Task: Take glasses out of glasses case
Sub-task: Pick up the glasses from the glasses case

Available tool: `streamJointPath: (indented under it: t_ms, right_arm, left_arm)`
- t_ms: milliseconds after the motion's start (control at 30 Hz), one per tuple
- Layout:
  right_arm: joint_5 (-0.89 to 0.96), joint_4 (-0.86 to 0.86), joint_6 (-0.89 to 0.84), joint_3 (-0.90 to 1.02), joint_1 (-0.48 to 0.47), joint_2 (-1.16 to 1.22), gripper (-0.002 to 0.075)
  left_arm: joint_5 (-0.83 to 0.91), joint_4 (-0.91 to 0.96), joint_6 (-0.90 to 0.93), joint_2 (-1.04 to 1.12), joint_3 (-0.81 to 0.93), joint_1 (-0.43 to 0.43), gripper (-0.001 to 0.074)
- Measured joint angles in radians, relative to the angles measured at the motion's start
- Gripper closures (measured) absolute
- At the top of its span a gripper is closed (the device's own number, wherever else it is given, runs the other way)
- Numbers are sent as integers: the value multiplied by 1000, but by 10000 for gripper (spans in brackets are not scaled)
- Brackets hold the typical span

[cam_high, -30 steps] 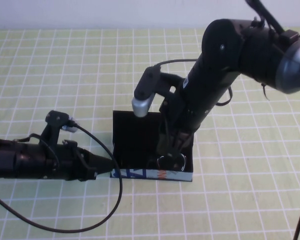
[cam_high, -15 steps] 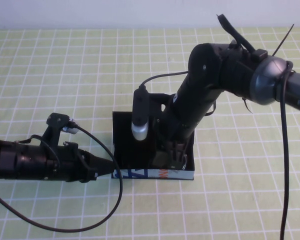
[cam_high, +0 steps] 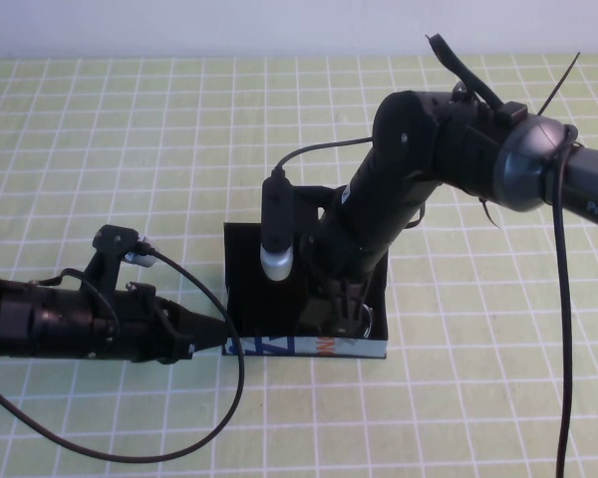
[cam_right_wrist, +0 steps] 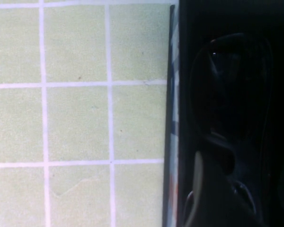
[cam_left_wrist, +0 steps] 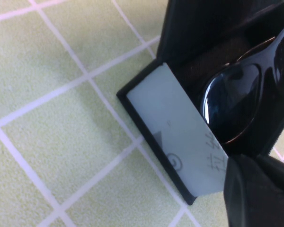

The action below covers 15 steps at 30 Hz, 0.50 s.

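Observation:
The glasses case (cam_high: 241, 282) lies open in the middle of the table, its lid standing up at the back and its light-blue front side (cam_high: 297, 347) facing me. The black glasses (cam_left_wrist: 233, 97) lie inside and also show in the right wrist view (cam_right_wrist: 232, 85). My right gripper (cam_high: 345, 311) reaches down into the case with its jaws open astride the glasses (cam_right_wrist: 241, 198); one finger (cam_right_wrist: 197, 189) stands just inside the front wall. My left gripper (cam_high: 211, 335) lies low on the table, shut, its tip against the case's front left corner (cam_left_wrist: 199, 179).
A green cloth with a white grid (cam_high: 130, 149) covers the table. The left arm's black cable (cam_high: 219, 408) loops over the cloth in front of the case. The right wrist camera (cam_high: 276, 244) hangs over the case's lid.
My right arm has come down and its gripper has sunk deeper into the case, over the glasses. The left arm and the case have not moved.

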Motion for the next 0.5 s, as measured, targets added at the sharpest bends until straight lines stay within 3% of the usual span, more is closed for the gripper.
streamJointPath:
  t_ms: [500]
  right_arm:
    - [-17,10,-17,0,0,40,449]
  left_arm:
    - [0,0,0,0,0,0,739]
